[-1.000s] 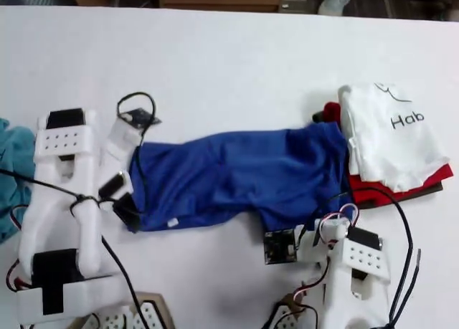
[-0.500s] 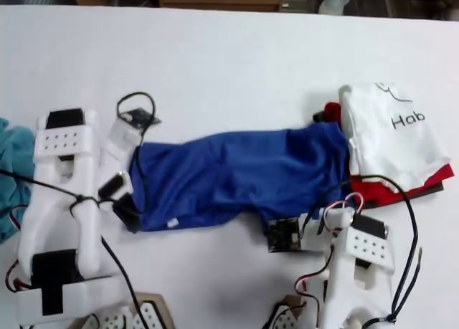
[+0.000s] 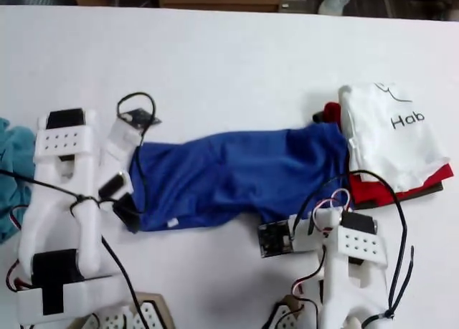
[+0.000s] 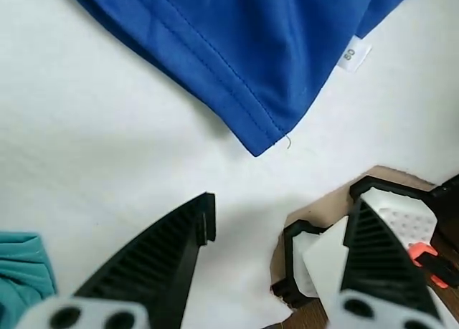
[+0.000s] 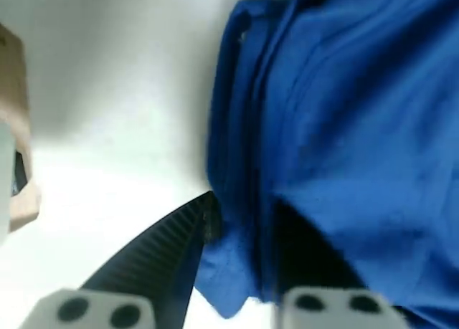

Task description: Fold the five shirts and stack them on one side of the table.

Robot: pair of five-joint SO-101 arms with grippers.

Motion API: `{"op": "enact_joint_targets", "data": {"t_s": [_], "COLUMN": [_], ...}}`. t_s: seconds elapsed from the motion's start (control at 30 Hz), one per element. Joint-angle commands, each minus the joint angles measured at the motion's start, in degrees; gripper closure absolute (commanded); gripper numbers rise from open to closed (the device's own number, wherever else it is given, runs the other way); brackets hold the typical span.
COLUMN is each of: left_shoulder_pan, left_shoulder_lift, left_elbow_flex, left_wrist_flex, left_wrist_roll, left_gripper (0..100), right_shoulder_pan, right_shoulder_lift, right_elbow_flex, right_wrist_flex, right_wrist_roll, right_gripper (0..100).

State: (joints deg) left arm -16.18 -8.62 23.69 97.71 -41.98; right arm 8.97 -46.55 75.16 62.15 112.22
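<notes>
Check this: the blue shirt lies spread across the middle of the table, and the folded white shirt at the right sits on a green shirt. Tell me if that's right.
Wrong in one respect: the folded white shirt sits on a red shirt, not a green one, as the high view shows. The blue shirt does lie spread across the middle of the table.

Plain blue shirt [image 3: 237,175] on the white desk [image 3: 229,56]; beside it a white shirt [image 3: 387,139] with dark lettering, a red shirt [image 3: 380,189] and a teal shirt [image 3: 11,164].
</notes>
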Motion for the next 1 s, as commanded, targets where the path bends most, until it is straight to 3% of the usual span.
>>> {"op": "enact_joint_targets", "data": {"t_s": [0.0, 0.5, 0.73, 0.97], "left_shoulder_pan": [-0.53, -0.62, -0.62, -0.62], "left_shoulder_lift": [-2.11, -2.11, -2.11, -2.11], "left_elbow_flex": [-1.98, -1.63, -1.63, -1.54], "left_wrist_flex": [0.97, 0.53, 0.88, 0.88], "left_wrist_roll": [-0.53, -0.70, -0.70, -0.70], "left_gripper": [69, 69, 69, 69], "right_shoulder_pan": [-0.22, -2.51, -9.45, -10.51], "right_shoulder_lift": [-1.01, -0.48, 2.07, 18.33], "right_elbow_flex": [-2.64, -17.41, -18.55, -22.51], "right_wrist_flex": [-0.66, -0.84, -12.26, -23.60], "right_wrist_roll": [-0.09, -0.53, -11.78, -20.66], "right_gripper": [97.5, 97.6, 97.6, 97.6]}}
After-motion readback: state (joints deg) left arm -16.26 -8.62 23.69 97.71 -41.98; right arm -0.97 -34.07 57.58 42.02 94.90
